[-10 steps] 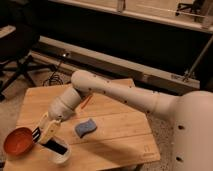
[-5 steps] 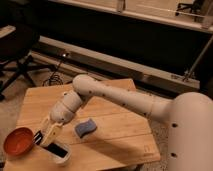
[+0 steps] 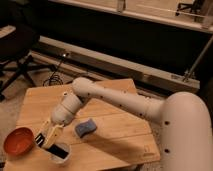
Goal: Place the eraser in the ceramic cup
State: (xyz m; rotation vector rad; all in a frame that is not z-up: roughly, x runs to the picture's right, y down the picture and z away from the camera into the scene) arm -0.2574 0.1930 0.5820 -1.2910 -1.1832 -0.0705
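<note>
No readable writing or brand marks anywhere. The white arm's two-finger gripper (image 3: 48, 140) hangs closed over the front-left of the light slatted wooden table (image 3: 120, 135), jaws pinched on the flat dark rectangular eraser (image 3: 59, 148), whose lower end sits inside the small round white ceramic cup (image 3: 60, 154). An orange-red bowl (image 3: 19, 141) sits just left of the cup, a blue wavy sponge (image 3: 85, 127) to its right; behind, a dim room with a black office chair (image 3: 17, 47), a floor cable (image 3: 54, 77) and a long metal rail (image 3: 125, 65).
</note>
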